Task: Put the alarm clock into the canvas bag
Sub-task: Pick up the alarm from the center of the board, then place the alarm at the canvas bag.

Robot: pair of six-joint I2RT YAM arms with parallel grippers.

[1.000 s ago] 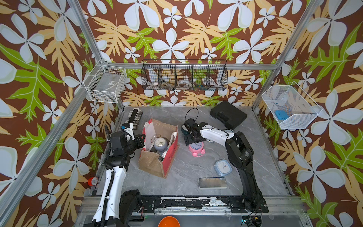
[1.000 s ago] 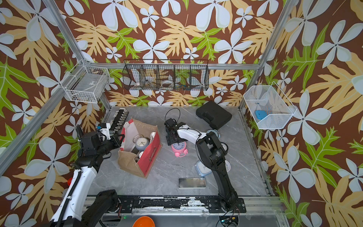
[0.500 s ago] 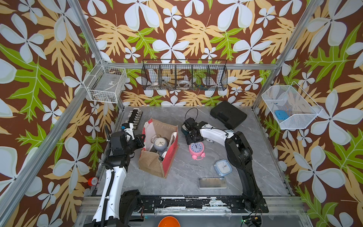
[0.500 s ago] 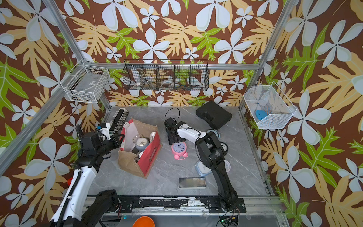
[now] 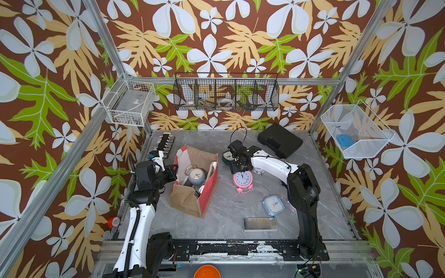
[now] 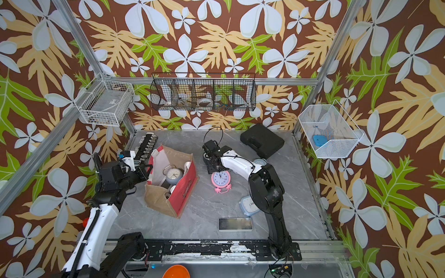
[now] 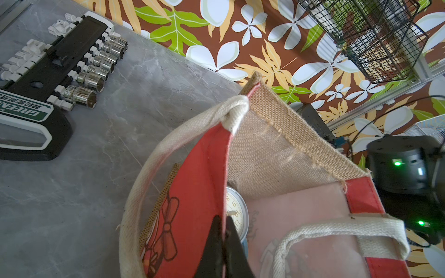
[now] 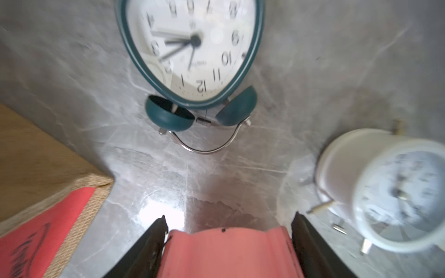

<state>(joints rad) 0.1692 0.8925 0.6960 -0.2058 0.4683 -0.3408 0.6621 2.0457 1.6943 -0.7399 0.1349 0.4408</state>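
The grasp looked made: the pink alarm clock (image 5: 242,179) lay face-up on the surface (image 5: 228,211) beside the canvas bag (image 5: 210,187), with the right end effector (image 8: 230,217) clamped across its body. The left end effector (image 7: 224,217) pinched the bag's red rim. The next move probably called for a lift clear over that wall.

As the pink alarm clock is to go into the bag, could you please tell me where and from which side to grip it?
Grip the pink alarm clock across its round body, coming down from above at the six end. It seems to lie face up, bells toward the robot, leaving both flanks free; the right gripper clasps it so.
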